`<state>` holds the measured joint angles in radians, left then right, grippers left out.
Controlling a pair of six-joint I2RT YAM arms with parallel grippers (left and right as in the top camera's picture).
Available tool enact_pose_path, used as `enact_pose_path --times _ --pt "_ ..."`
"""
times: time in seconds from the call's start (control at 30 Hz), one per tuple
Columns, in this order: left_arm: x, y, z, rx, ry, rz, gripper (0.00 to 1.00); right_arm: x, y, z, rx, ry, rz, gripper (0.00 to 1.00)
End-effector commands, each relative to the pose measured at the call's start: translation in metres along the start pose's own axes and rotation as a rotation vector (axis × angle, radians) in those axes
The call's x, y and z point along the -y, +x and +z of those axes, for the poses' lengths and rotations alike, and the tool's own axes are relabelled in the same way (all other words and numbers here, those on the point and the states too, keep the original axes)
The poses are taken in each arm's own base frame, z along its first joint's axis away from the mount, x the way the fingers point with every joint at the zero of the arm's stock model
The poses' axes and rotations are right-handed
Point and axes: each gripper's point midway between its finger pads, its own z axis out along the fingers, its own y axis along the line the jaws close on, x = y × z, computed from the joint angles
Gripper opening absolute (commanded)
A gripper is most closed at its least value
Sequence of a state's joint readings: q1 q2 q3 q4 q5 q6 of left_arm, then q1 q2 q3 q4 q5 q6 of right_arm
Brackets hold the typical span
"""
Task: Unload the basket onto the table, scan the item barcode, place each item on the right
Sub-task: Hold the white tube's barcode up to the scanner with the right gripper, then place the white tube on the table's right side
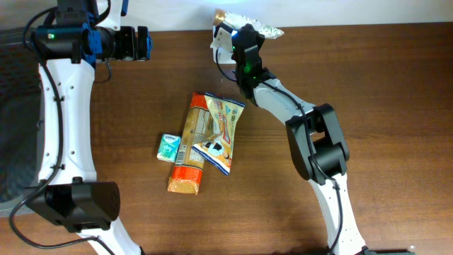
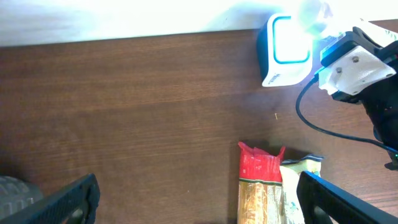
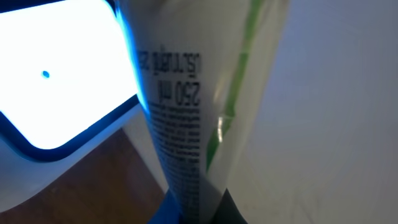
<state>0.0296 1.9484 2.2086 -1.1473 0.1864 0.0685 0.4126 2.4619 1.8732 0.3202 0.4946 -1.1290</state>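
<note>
The item, a silvery pouch [image 1: 267,30] with small black print [image 3: 184,106], is pinched in my right gripper [image 1: 239,35] at the table's far edge; the gripper [image 3: 199,210] is shut on its lower end. The pouch stands right beside the white scanner [image 1: 220,45], whose window glows blue-white [image 3: 56,81] [image 2: 286,48]. No barcode shows on the side I see. My left gripper [image 1: 136,42] hovers open at the far left, its dark fingers [image 2: 69,200] wide apart over bare table, holding nothing.
In mid table lie a long orange packet with a red end [image 1: 190,145] [image 2: 261,186], a white and blue snack packet [image 1: 221,131] overlapping it, and a small green and white packet [image 1: 168,147]. The table's far edge meets a white wall [image 2: 124,18].
</note>
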Motion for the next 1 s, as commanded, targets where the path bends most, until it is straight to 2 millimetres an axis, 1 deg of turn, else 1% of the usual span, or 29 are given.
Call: enact_pose_path --times 0.0,0.17,0.33,0.37,0.4,0.43,0.47,0.53,0.57,0.6,0.63,0.67,0.7,0.73,0.77,0.8,0.83,0.87,0.9,0.93,0.97 --pt "0.001 -0.004 -0.009 0.022 -0.002 0.022 0.99 0.010 -0.019 -0.007 0.035 0.002 0.007 0.04" --pt "0.001 -0.004 -0.009 0.022 -0.002 0.022 0.99 0.008 -0.024 -0.011 0.034 0.005 0.004 0.04" --pt "0.001 -0.004 -0.009 0.022 -0.002 0.022 0.99 0.010 -0.024 -0.012 0.024 0.011 0.005 0.04" --pt "0.001 -0.004 -0.009 0.022 -0.002 0.022 0.99 0.012 -0.024 -0.014 0.021 0.008 0.004 0.04" --pt "0.001 -0.004 -0.009 0.022 -0.002 0.022 0.99 0.021 -0.026 -0.019 0.021 0.003 0.036 0.04" --pt "0.001 -0.004 -0.009 0.022 -0.002 0.022 0.99 0.034 -0.029 -0.025 0.021 0.004 0.082 0.04" --pt "0.001 -0.004 -0.009 0.022 -0.002 0.022 0.99 0.059 -0.031 -0.038 0.021 0.004 0.155 0.04" --pt "0.001 -0.004 -0.009 0.022 -0.002 0.022 0.99 0.086 -0.031 -0.058 0.007 -0.018 0.243 0.04" --pt "0.001 -0.004 -0.009 0.022 -0.002 0.022 0.99 0.105 -0.028 -0.075 -0.011 -0.032 0.373 0.04" --pt "0.001 -0.004 -0.009 0.022 -0.002 0.022 0.99 0.124 -0.024 -0.097 -0.032 -0.068 0.561 0.04" --pt "0.001 -0.004 -0.009 0.022 -0.002 0.023 0.99 0.133 -0.021 -0.115 -0.046 -0.121 0.670 0.04" --pt "0.001 -0.004 -0.009 0.022 -0.002 0.022 0.99 0.140 -0.017 -0.153 -0.065 -0.268 0.846 0.04" --pt "0.001 -0.004 -0.009 0.022 -0.002 0.022 0.99 0.140 -0.012 -0.173 -0.088 -0.354 0.916 0.04" --pt "0.001 -0.004 -0.009 0.022 -0.002 0.022 0.99 0.136 -0.002 -0.192 -0.132 -0.434 0.954 0.04" --pt "0.001 -0.004 -0.009 0.022 -0.002 0.022 0.99 0.132 0.017 -0.212 -0.211 -0.495 0.987 0.04" --pt "0.001 -0.004 -0.009 0.022 -0.002 0.022 0.99 0.126 0.038 -0.227 -0.298 -0.549 1.013 0.04" --pt "0.001 -0.004 -0.009 0.022 -0.002 0.022 0.99 0.115 0.065 -0.244 -0.408 -0.630 1.026 0.04" --pt "0.001 -0.004 -0.009 0.022 -0.002 0.022 0.99 0.105 0.086 -0.253 -0.491 -0.684 1.033 0.04" --pt "0.001 -0.004 -0.009 0.022 -0.002 0.022 0.99 0.099 0.102 -0.258 -0.555 -0.713 1.037 0.04" --pt "0.001 -0.004 -0.009 0.022 -0.002 0.022 0.99 0.086 0.134 -0.263 -0.671 -0.745 1.015 0.04" --pt "0.001 -0.004 -0.009 0.022 -0.002 0.022 0.99 0.072 0.157 -0.263 -0.731 -0.775 0.969 0.04"
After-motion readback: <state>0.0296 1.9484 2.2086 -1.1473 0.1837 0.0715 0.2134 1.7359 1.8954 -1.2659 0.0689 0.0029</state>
